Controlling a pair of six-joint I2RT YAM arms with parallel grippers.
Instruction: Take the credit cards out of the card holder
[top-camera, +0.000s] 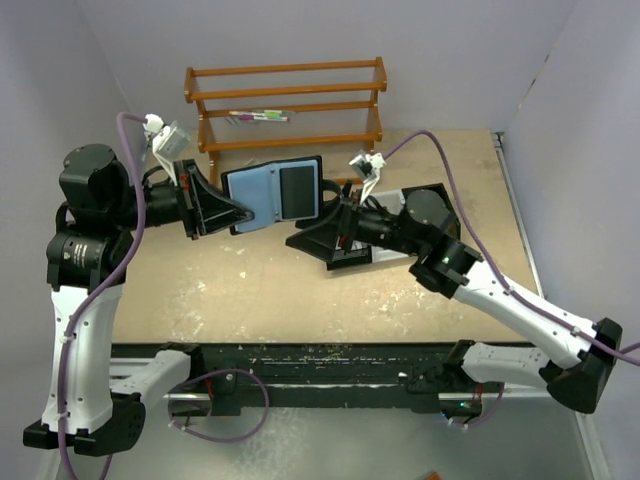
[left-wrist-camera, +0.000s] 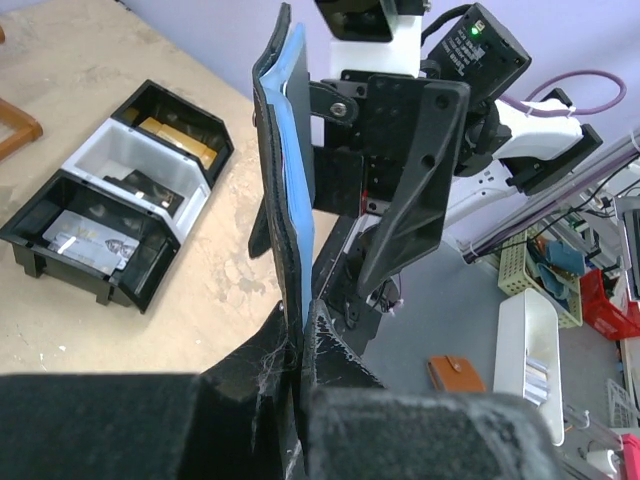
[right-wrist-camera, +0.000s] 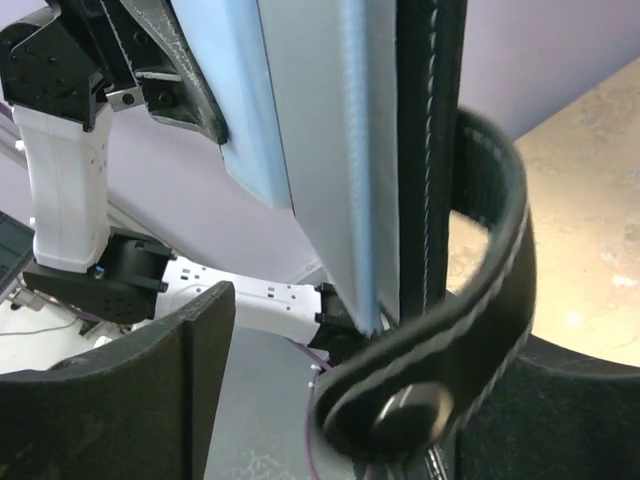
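Observation:
The card holder (top-camera: 275, 195) is held open in the air, with blue-grey lining on its left half and a dark panel on its right. My left gripper (top-camera: 222, 212) is shut on its left edge; in the left wrist view the jaws (left-wrist-camera: 300, 322) pinch the wallet (left-wrist-camera: 283, 170) edge-on. My right gripper (top-camera: 316, 223) is open at the wallet's right edge. In the right wrist view the wallet (right-wrist-camera: 345, 150) and its snap strap (right-wrist-camera: 470, 320) stand between the spread fingers (right-wrist-camera: 130, 390). No card shows in the wallet. A flat orange-tan piece (left-wrist-camera: 180, 141), perhaps a credit card, lies in the tray's far compartment.
A black-and-white three-compartment tray (left-wrist-camera: 70, 262) sits on the table, partly under the right arm (top-camera: 432, 193). A wooden shelf rack (top-camera: 285, 105) with pens stands at the back. The table's right edge (top-camera: 520, 220) is near the right arm.

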